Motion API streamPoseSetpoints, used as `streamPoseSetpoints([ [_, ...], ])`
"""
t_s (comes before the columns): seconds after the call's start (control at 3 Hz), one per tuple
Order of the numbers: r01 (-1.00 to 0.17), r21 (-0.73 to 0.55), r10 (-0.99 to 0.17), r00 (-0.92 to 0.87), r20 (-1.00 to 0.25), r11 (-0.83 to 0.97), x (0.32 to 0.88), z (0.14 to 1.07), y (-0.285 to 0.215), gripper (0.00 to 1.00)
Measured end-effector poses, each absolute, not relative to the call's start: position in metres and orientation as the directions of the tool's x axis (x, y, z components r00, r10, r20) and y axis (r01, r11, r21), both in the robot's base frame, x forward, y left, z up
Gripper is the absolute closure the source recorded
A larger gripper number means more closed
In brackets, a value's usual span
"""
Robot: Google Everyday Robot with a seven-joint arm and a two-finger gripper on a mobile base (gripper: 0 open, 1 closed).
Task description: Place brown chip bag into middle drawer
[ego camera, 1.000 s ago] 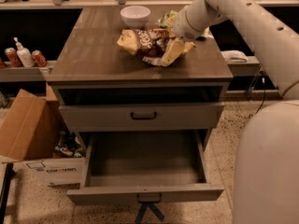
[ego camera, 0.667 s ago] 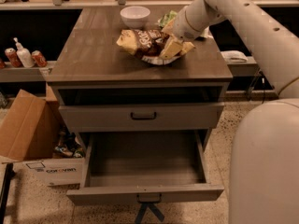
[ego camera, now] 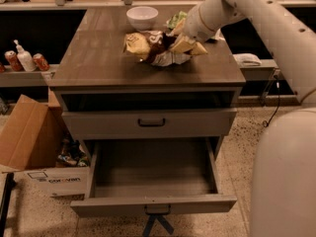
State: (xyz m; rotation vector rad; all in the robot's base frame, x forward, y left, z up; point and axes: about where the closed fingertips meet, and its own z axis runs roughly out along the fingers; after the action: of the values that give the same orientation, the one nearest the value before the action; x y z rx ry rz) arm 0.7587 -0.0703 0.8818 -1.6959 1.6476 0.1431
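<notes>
The brown chip bag [ego camera: 150,47], crinkly tan and dark brown with a silvery edge, lies on the cabinet top [ego camera: 98,58] towards the back right. My gripper [ego camera: 186,44] comes in from the upper right and is shut on the bag's right end, holding it slightly raised. The middle drawer [ego camera: 153,174] is pulled out at the front of the cabinet, plain grey inside with nothing in it, and has a small dark handle [ego camera: 158,210] on its front.
A white bowl [ego camera: 142,17] and a green chip bag [ego camera: 175,19] sit behind the brown bag. The upper drawer front with a black bar handle [ego camera: 151,123] is shut. A cardboard box [ego camera: 24,137] stands on the floor to the left. Cans and a bottle [ego camera: 24,60] stand on the left shelf.
The bag's right end has lifted slightly with the gripper. The drawer and the other things have not moved.
</notes>
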Motion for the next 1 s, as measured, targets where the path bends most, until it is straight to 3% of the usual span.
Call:
streamPoseSetpoints([
  [0.33,-0.877,-0.475,-0.739,0.271,-0.617,0.075,0.701,0.929,-0.081,1.0],
  [0.67,-0.888,-0.456,-0.686,0.297,-0.664,0.057,0.648,0.946,-0.097,1.0],
  [1.0,-0.89,-0.453,-0.688,0.295,-0.664,0.056,0.647,0.944,-0.096,1.0],
])
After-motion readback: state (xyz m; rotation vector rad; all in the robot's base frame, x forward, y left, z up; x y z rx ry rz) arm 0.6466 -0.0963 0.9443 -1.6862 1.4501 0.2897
